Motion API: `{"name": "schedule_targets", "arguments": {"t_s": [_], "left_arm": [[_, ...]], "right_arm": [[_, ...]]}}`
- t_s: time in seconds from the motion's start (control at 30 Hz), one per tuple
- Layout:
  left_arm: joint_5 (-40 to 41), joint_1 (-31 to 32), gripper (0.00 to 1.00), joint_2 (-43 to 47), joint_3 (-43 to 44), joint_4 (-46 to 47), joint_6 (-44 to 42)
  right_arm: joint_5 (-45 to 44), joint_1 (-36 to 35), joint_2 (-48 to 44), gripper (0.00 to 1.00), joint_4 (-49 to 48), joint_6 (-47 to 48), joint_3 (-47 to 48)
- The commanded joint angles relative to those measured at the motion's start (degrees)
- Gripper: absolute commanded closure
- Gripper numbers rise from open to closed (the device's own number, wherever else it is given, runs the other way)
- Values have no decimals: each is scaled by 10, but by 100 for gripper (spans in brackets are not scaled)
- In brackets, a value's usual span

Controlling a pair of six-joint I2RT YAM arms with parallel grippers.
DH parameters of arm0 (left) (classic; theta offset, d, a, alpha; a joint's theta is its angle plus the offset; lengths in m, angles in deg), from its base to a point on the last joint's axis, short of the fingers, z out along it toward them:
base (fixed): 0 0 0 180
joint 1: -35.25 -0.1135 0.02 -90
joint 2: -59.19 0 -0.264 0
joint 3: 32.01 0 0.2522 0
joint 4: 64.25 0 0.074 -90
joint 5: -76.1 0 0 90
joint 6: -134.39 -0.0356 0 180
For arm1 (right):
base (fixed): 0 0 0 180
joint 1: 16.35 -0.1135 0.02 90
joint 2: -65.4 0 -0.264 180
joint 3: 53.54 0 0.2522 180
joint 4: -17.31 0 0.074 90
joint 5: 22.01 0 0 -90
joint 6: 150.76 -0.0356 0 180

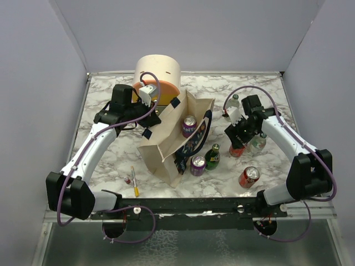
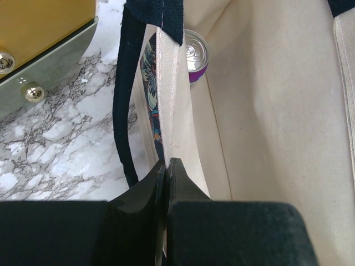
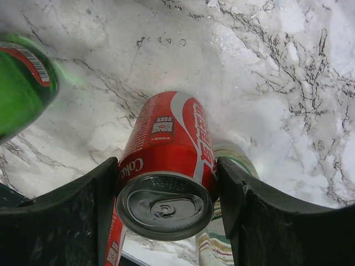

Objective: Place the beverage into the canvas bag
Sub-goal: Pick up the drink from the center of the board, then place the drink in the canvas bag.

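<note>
The canvas bag (image 1: pixel 166 149) is seen standing open in the middle of the marble desk (image 1: pixel 116 166), just in front of a rounded cream-and-orange box (image 1: pixel 158 69), with its printed panel facing the right side. Its rim is pinched by the left claw (image 1: pixel 145 95), whose fingers (image 2: pixel 144 188) are pressed together on the cloth edge beside a navy strap, so that the mouth is held up. A purple can (image 1: pixel 189 126) is seen upright inside the bag, at the far end of the cream lining in the left wrist view. To the right of the bag, and apart from it, the red can (image 1: pixel 237 150) is found standing on the desk, framed by the right claw (image 1: pixel 237 138). In the right wrist view the claw is narrowed onto the can, one dark finger (image 3: pixel 83 210) laid against each side of it just below the silver top; the can is not seen lifted. A green bottle (image 1: pixel 212 156) and a second purple can (image 1: pixel 198 164) are placed between the bag and the red can, a clear bottle (image 1: pixel 257 143) just beside the right claw, and another red can (image 1: pixel 249 176) nearer the arm bases. A yellow pen (image 1: pixel 135 182) is laid near the front edge on the left.
</note>
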Motion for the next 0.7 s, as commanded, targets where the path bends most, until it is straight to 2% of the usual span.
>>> {"name": "schedule_targets", "arguments": {"t_s": [0.0,0.4,0.5,0.67], "left_arm": [[12,-3,100,18,-2,8,-14],[-32,-3,100,16,0,18,-26],[-31,-3,100,12,7,18,-26],[-34,-3,100,5,10,27,-16]], "right_arm": [[49,5,-14,56,-2,-1,21],[41,5,-58,97,-10,-68,212],[33,4,-57,99,-18,-86,291],[70,-2,-15,99,-11,-104,422]]}}
